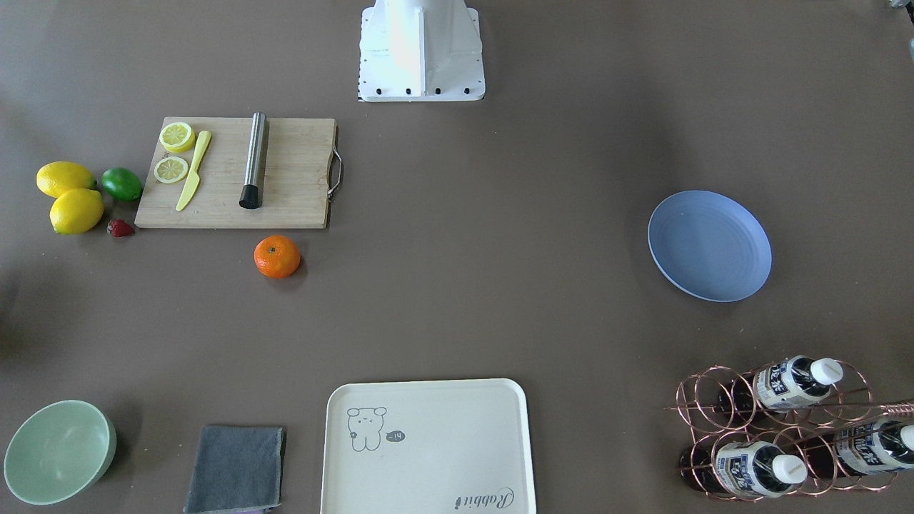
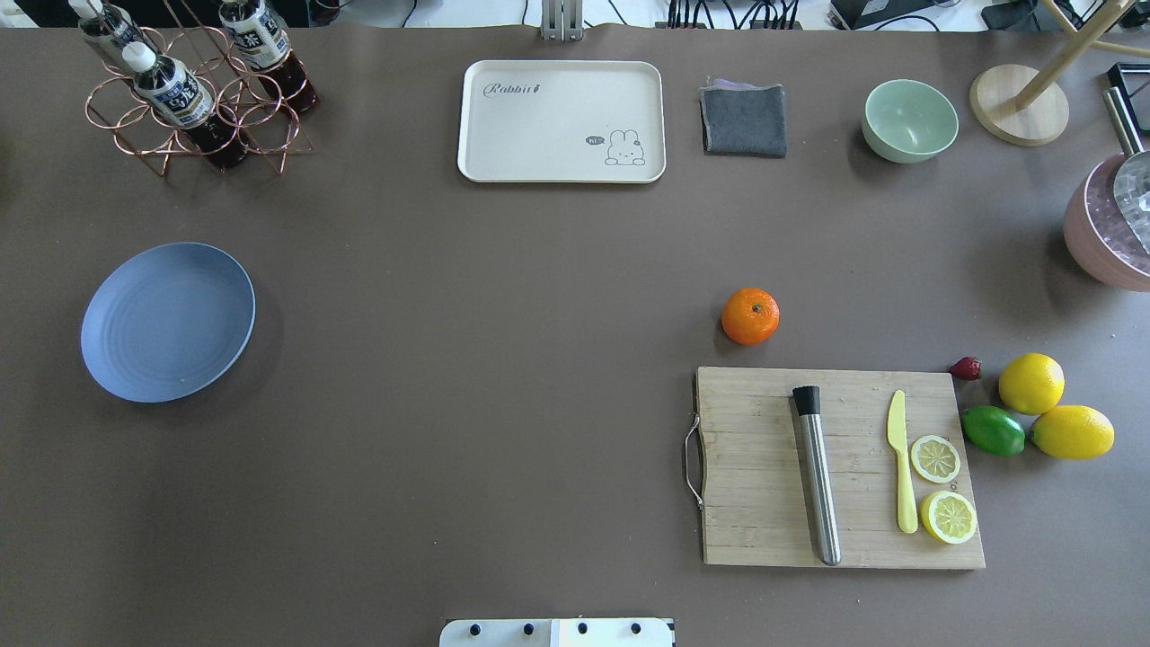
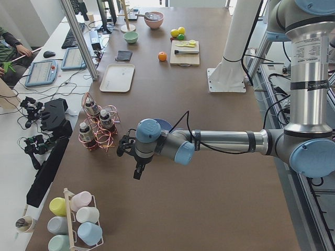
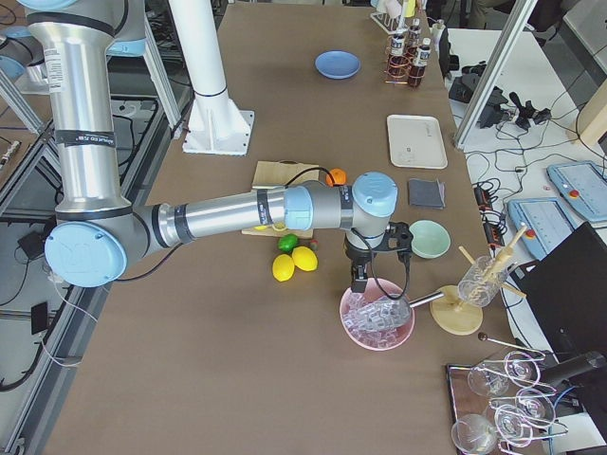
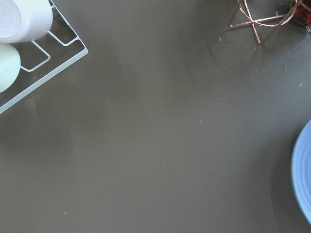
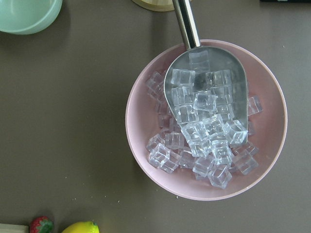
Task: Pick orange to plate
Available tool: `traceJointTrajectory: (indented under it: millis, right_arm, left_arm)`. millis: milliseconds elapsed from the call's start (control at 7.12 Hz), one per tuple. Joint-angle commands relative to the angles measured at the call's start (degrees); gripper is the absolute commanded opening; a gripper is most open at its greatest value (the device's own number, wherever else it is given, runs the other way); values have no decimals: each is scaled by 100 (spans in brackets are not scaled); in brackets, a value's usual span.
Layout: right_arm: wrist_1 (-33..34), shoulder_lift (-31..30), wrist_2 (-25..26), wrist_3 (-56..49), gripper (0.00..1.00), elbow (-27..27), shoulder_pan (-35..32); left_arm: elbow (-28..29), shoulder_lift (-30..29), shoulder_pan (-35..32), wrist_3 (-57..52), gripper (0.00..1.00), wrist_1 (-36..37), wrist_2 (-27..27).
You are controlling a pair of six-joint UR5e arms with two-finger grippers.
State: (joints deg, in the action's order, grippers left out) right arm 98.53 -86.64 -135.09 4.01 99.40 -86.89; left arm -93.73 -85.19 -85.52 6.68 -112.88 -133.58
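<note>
The orange [image 1: 277, 256] sits on the brown table just beyond the far edge of the wooden cutting board [image 2: 840, 467], also seen in the overhead view [image 2: 750, 315]. The periwinkle-blue plate [image 2: 167, 321] lies bare on the table's left half, its rim showing in the left wrist view [image 5: 303, 179]. My left gripper [image 3: 137, 170] hangs beyond the plate toward the table's left end. Far from the orange, my right gripper [image 4: 358, 280] hovers over a pink bowl of ice. Both grippers show only in the side views, and they are wide open.
On the board lie a steel muddler [image 2: 818, 476], a yellow knife and lemon slices. Two lemons [image 2: 1051, 409], a lime and a strawberry sit to its right. A cream tray [image 2: 561, 121], grey cloth, green bowl [image 2: 909, 119] and copper bottle rack [image 2: 193, 90] line the far edge.
</note>
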Motion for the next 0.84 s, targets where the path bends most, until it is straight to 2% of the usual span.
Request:
traceJointTrajectory:
  millis: [0, 281, 421, 702]
  right_arm:
    - [0, 7, 0, 47, 100, 9, 5]
    - [0, 7, -9, 91, 100, 9, 5]
    - [0, 15, -9, 91, 100, 18, 5]
    - [0, 7, -9, 91, 100, 26, 5]
  left_arm:
    - [4, 3, 0, -9, 98, -15, -2]
    - [-13, -6, 0, -9, 98, -33, -28]
    - [4, -41, 0, -9, 98, -50, -437]
    - [13, -191, -9, -9, 98, -59, -581]
